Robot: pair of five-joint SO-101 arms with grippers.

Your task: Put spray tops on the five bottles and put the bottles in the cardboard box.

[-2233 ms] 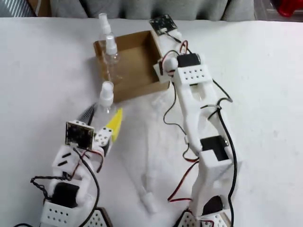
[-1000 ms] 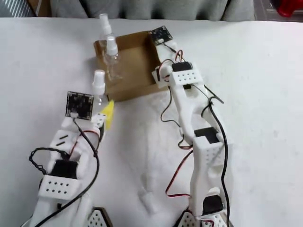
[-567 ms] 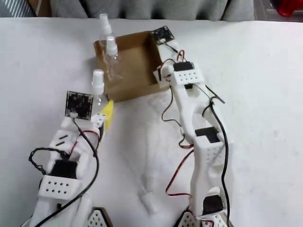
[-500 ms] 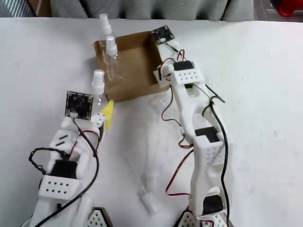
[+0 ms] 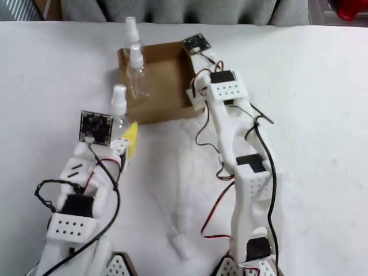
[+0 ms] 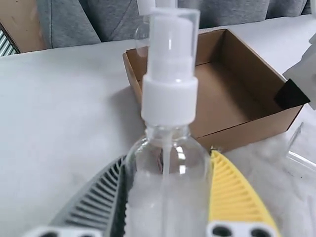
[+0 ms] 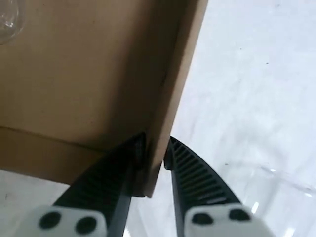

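Observation:
A clear bottle (image 6: 168, 187) with a white spray top (image 5: 119, 99) stands upright just outside the front left of the cardboard box (image 5: 164, 112). My left gripper (image 6: 168, 163) is shut on its body, grey finger on one side and yellow finger (image 5: 131, 139) on the other. A second topped bottle (image 5: 137, 69) stands inside the box by its left wall. A third (image 5: 131, 30) stands at the far left corner; I cannot tell whether it is inside. My right gripper (image 7: 154, 143) straddles the box's right wall (image 7: 173, 89) near the front corner, shut on it.
A small clear and white item (image 5: 179, 244) lies on the white table between the two arm bases. Another clear item (image 6: 302, 148) lies on the table off the box's front right corner. The inner right half of the box (image 6: 232, 94) holds nothing.
My left gripper has carried the bottle up to the box's front left corner. In the last half second the box and its bottles have shifted slightly to the right with my right gripper.

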